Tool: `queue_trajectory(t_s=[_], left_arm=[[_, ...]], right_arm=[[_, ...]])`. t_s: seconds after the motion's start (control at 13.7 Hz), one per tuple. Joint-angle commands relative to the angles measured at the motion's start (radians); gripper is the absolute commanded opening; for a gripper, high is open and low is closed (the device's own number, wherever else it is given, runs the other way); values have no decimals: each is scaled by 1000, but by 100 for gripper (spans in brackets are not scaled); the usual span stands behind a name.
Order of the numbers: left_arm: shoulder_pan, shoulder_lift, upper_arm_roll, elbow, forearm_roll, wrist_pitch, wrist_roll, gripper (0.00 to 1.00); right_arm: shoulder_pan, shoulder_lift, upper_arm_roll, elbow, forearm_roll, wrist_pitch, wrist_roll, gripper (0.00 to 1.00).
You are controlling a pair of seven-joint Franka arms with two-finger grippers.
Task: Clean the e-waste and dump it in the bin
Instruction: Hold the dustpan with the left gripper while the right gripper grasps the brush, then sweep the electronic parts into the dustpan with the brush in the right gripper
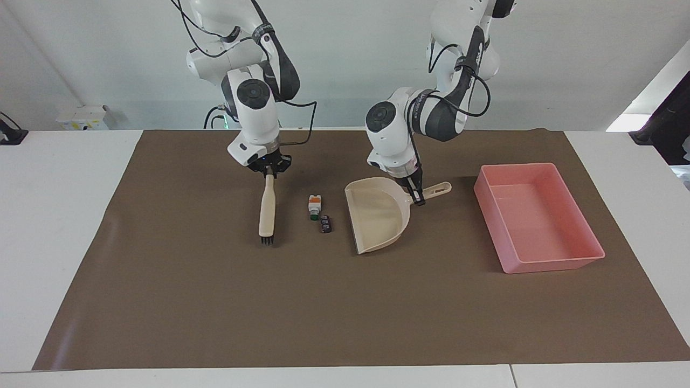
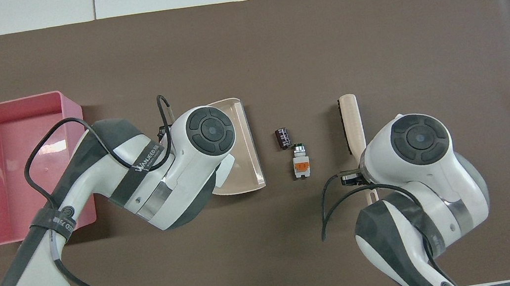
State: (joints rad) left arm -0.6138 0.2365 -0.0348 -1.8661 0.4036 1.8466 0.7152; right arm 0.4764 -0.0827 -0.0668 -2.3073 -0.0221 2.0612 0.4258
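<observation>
The e-waste lies mid-mat: a white part with orange and green bits [image 1: 315,205] [image 2: 301,166] and a smaller black block [image 1: 325,224] [image 2: 283,138] beside it. My right gripper [image 1: 268,171] is shut on the handle of a beige brush [image 1: 267,207] [image 2: 351,122], held just beside the parts toward the right arm's end, bristles toward them. My left gripper [image 1: 416,198] is shut on the handle of the beige dustpan [image 1: 377,215] [image 2: 239,130], whose open mouth faces the parts. The pink bin [image 1: 550,263] [image 2: 5,173] stands empty toward the left arm's end.
A brown mat [image 1: 269,302] covers the white table [image 1: 54,215]. The left arm's wrist hides the dustpan's handle in the overhead view.
</observation>
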Motion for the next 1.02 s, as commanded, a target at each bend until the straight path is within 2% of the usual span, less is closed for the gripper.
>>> queue_trajectory(t_s=[0.0, 0.15, 0.29, 0.44, 0.73, 0.95], left_arm=[[-30, 16, 12, 4, 34, -15, 18, 0], [-32, 29, 12, 24, 34, -20, 18, 0], [-37, 79, 12, 67, 34, -43, 18, 0], [-56, 83, 12, 68, 34, -49, 18, 0], [-78, 98, 10, 70, 34, -67, 18, 0], [-90, 98, 10, 59, 31, -52, 13, 0]], right_arm=[[40, 9, -7, -1, -5, 26, 28, 0], [76, 44, -7, 0, -7, 48, 25, 0], [97, 72, -7, 3, -7, 69, 15, 0], [105, 95, -5, 8, -6, 91, 11, 0], [103, 106, 30, 12, 10, 132, -1, 0], [102, 193, 99, 67, 48, 138, -24, 0]])
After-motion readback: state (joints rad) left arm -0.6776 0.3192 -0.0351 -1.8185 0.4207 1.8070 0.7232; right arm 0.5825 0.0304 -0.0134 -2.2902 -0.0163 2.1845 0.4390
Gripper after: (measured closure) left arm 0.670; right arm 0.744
